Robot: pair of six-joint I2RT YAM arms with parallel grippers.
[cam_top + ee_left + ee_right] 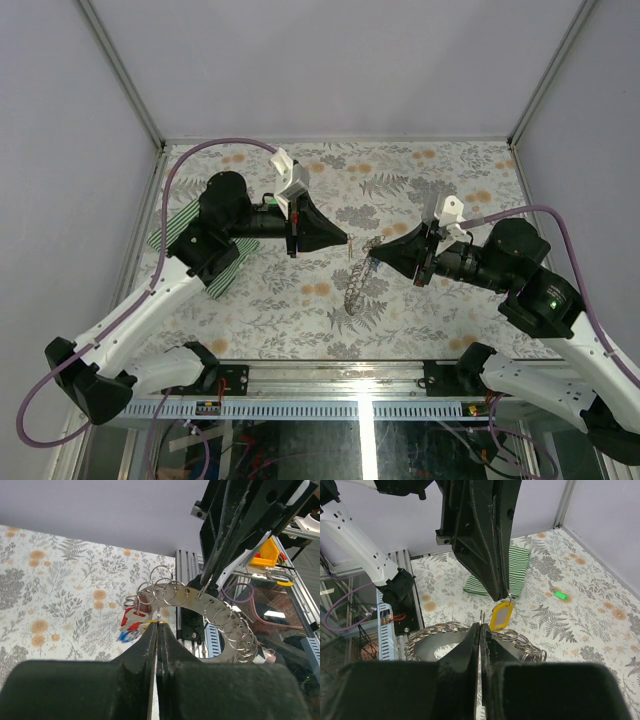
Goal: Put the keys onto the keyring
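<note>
Right wrist view, near to far: right tool [480, 626] has its fingers pressed together, nipping the keyring [422, 647], a curved metal strip lined with split rings. The strip is held up over the table [580, 625].

Just behind it, the yellow key [500, 616] hangs from the left tool [504, 596], whose fingers are closed on the key's top ring. Can't tell whether the tag is touching the ring row or just beside it. Tag's label window is too small to read.

Further back, the striped cloth [520, 570] lies behind the left tool. The green key [561, 595] lies alone on the table to the right, well apart from the rest.

Left wrist view: red and blue keys [131, 626] hang by the strip's end.

Top view: both tools meet tip to tip about mid-table. The strip runs from them back toward the near rail [300, 410]. Bare table shows all round the meeting point, most of it toward the far wall [340, 70] and the right side. The cloth sits at the left edge under the left arm.
</note>
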